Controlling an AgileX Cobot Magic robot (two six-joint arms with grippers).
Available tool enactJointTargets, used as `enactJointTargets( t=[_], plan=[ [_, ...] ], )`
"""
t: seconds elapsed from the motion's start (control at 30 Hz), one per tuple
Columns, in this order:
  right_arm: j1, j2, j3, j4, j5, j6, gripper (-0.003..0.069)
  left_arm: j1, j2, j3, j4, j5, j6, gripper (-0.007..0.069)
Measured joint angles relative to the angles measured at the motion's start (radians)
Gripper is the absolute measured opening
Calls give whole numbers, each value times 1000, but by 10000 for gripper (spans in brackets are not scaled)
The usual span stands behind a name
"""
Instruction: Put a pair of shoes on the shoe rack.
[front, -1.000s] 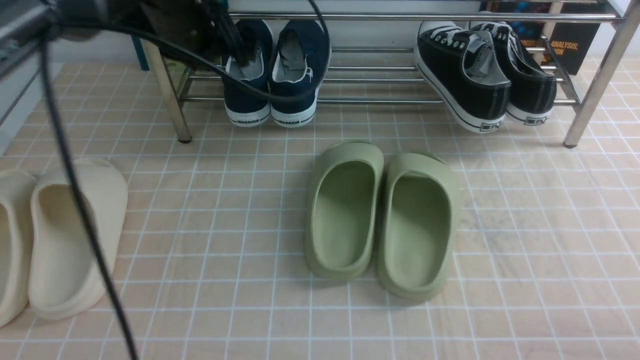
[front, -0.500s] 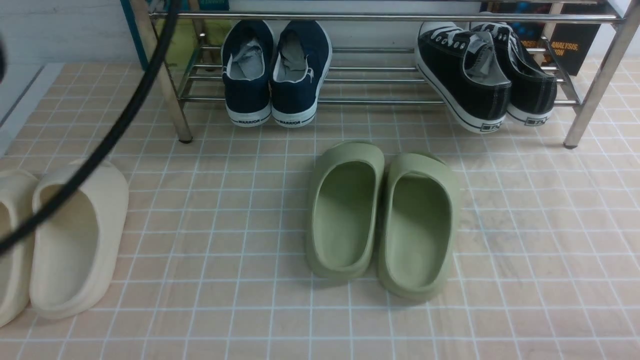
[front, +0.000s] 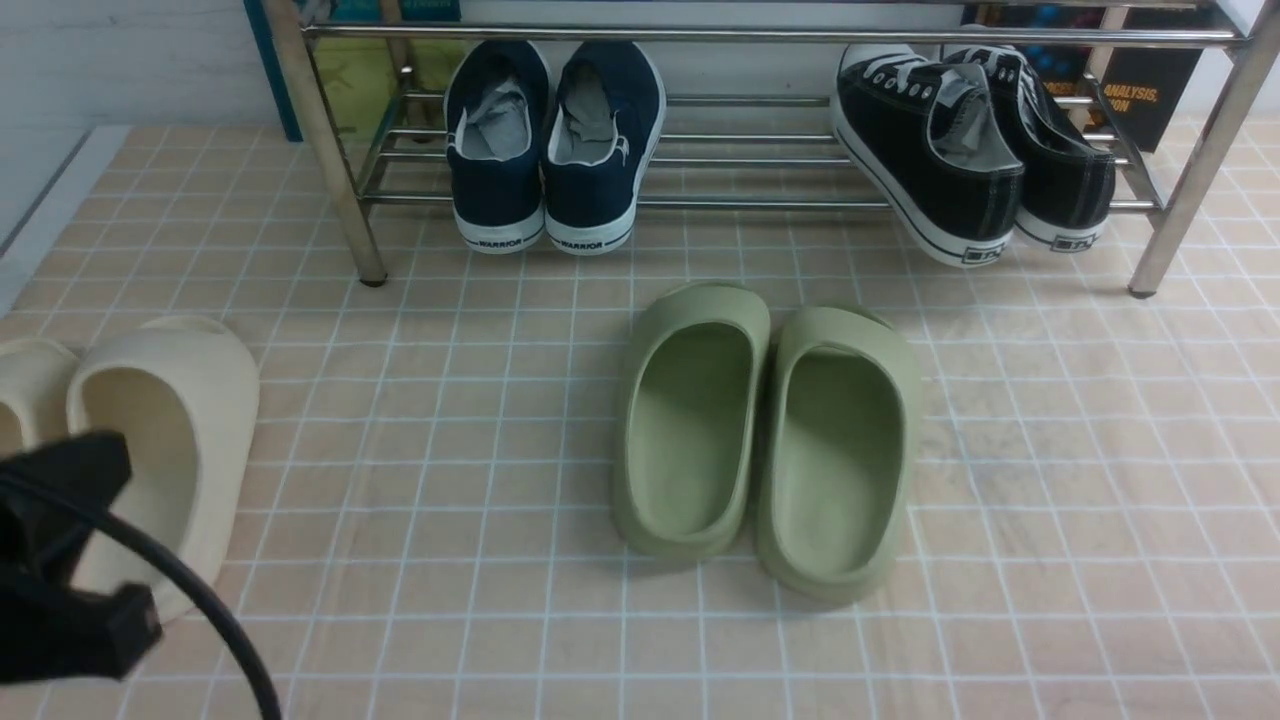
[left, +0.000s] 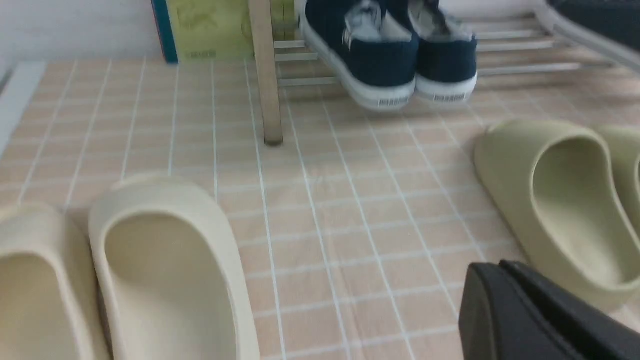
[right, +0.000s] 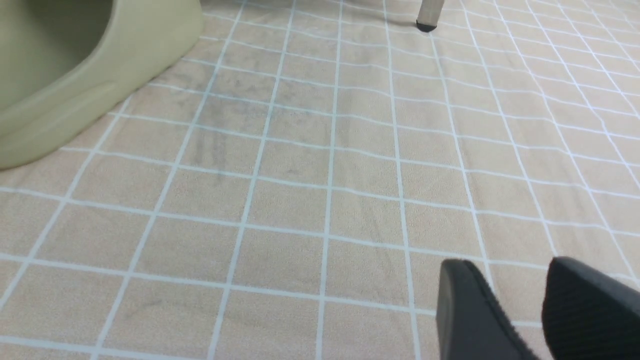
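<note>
The pair of navy slip-on shoes, one (front: 497, 150) beside the other (front: 600, 140), rests on the lower rails of the chrome shoe rack (front: 760, 35) at its left end, heels with white "WARRIOR" marks facing me. They also show in the left wrist view (left: 385, 65). My left gripper (left: 500, 272) is shut and empty, well above the floor at the front left (front: 60, 560), far from the shoes. My right gripper (right: 515, 285) is open and empty, just above bare tiled floor; it is out of the front view.
Two olive-green slides (front: 765, 440) lie mid-floor in front of the rack. Cream slides (front: 160, 450) lie at the front left, under my left arm. Black lace-up sneakers (front: 975, 150) sit on the rack's right end. A green box (front: 350, 70) stands behind the rack's left leg (front: 330, 160).
My left arm has pulled back from the rack to the front left. Both navy shoes stay on the rails.
</note>
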Motion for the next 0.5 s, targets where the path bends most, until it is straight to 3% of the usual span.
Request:
enactJointTargets(
  t=[0.33, 0.5],
  plan=[
    [0, 0, 0, 0, 0, 0, 240, 0, -24, 123, 95, 21, -27, 26],
    [0, 0, 0, 0, 0, 0, 240, 13, -154, 235, 72, -86, -27, 33]
  ],
)
